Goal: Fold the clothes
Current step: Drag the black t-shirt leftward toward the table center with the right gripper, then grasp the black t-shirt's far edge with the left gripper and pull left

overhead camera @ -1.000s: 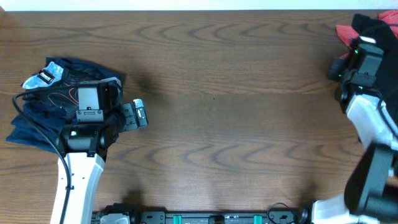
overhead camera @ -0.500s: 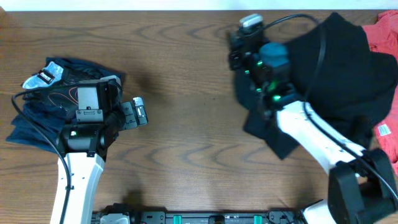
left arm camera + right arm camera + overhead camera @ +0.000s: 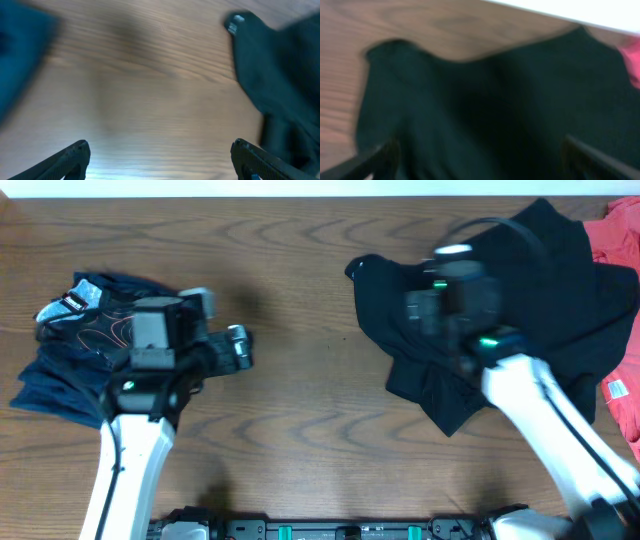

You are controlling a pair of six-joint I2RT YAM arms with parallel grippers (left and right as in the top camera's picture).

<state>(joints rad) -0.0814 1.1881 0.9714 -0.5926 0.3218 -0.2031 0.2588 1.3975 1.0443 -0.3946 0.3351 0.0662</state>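
The clothes, a black T-shirt (image 3: 560,290), lie crumpled on the right half of the table. One corner (image 3: 358,268) reaches toward the middle. My right gripper (image 3: 445,275) hovers, blurred, over the shirt's left part. In the right wrist view its jaws stand wide apart with only black fabric (image 3: 495,100) beneath the right gripper (image 3: 485,167). My left gripper (image 3: 235,350) is open above bare wood, left of the shirt and pointing at it. The left wrist view shows the left gripper (image 3: 162,165) with wide-set fingertips (image 3: 75,155) and the shirt's edge (image 3: 280,85) to the right.
A stack of dark garments (image 3: 70,345), navy-blue and black with thin red lines, lies at the left under my left arm. A red garment (image 3: 615,240) sits at the right edge beside the shirt and shows in the right wrist view (image 3: 632,65). The table's far edge (image 3: 300,196) is near.
My right gripper pulled the black shirt from the far right pile toward the middle, then opened and let it go. My left arm shifted slightly up and right.
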